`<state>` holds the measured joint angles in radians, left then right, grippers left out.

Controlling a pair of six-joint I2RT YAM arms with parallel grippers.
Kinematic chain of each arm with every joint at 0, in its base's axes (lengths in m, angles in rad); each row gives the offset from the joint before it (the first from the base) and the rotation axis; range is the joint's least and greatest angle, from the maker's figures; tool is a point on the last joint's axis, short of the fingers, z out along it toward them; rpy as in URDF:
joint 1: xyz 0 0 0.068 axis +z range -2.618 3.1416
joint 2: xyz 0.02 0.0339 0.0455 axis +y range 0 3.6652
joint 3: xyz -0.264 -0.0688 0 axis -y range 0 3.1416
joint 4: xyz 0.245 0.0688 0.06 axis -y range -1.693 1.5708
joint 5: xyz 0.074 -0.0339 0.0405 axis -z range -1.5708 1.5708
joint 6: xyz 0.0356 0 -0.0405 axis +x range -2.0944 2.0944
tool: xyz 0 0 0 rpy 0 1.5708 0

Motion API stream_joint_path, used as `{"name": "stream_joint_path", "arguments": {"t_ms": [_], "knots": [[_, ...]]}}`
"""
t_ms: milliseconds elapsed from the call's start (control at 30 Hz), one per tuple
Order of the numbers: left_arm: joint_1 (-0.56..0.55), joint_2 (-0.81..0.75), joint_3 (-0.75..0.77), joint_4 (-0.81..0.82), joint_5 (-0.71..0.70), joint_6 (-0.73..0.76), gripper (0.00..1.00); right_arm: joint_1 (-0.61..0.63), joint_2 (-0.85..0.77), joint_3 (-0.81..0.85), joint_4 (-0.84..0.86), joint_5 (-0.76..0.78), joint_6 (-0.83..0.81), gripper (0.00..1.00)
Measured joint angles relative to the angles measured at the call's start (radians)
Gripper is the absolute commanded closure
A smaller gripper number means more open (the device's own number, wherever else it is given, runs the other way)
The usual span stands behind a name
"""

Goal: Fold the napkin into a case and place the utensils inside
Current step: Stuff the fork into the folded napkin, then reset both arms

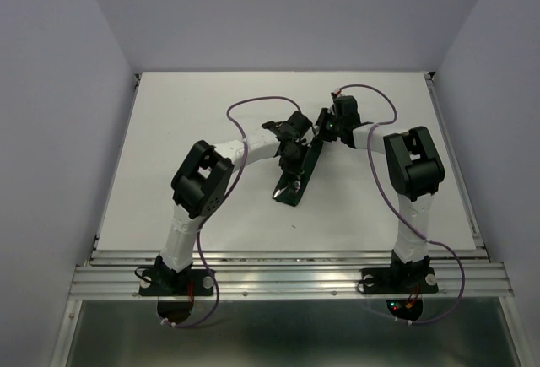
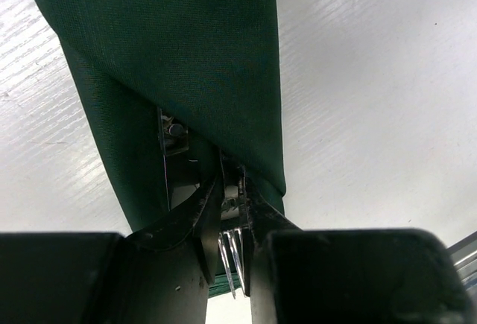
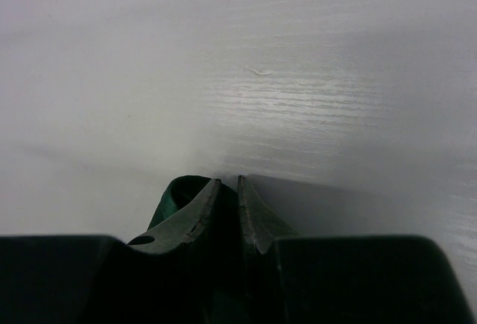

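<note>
A smooth white worktop (image 1: 169, 131) with a faint wood-grain sheen fills the overhead view, walled by pale lilac panels. Two black and white jointed arms reach from the bottom edge towards the middle of the frame, each trailing a thin purple cable (image 1: 253, 101).

Between them lies the case (image 1: 301, 175), a long, narrow pouch of dark green woven cloth. It sits flat on the worktop just right of centre, slanting from upper right down to lower left.

In the left wrist view the cloth's fine weave shows clearly, a broad band running down from the top of the frame and narrowing. The left tool (image 2: 230, 190), two matt black tapered fingers, is closed on the fork (image 2: 231, 257). Its slim, bright silver tines poke out towards the bottom of the frame, and the rest of it disappears under the green fabric.

In the right wrist view the right tool (image 3: 229, 190) is nearly closed, pinching an end of the green cloth. A small rounded fold of it bulges out left of the fingers, against the bare white surface.
</note>
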<state>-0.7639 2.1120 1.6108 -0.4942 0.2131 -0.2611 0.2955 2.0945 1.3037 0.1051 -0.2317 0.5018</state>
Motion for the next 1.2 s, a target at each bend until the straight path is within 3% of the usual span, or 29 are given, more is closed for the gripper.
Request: {"name": "stream_joint_path", "arguments": {"t_ms": [233,400,500,533,800,1033,1200], "knots": [[0.003,0.0,0.0,0.0,0.0,0.001,0.68,0.0,-0.003,-0.005,0.003,0.001,0.0,0.79],[0.003,0.0,0.0,0.0,0.0,0.001,0.56,0.001,-0.006,-0.009,0.001,0.013,0.0,0.75],[0.002,-0.001,0.0,0.0,-0.003,0.001,0.53,0.001,-0.007,-0.01,0.001,0.019,0.001,0.69],[0.002,-0.002,0.0,0.0,-0.003,0.002,0.53,0.001,-0.01,-0.01,0.0,0.023,0.001,0.63],[0.003,-0.096,-0.011,-0.022,-0.019,0.005,0.53,0.003,-0.026,0.0,-0.032,0.071,0.002,0.5],[0.008,-0.23,-0.052,-0.025,-0.038,0.01,0.53,-0.061,-0.071,0.003,-0.111,0.14,-0.011,0.25],[0.034,-0.332,-0.12,-0.029,-0.042,0.011,0.54,-0.166,-0.2,-0.069,-0.144,0.222,-0.019,0.25]]}}
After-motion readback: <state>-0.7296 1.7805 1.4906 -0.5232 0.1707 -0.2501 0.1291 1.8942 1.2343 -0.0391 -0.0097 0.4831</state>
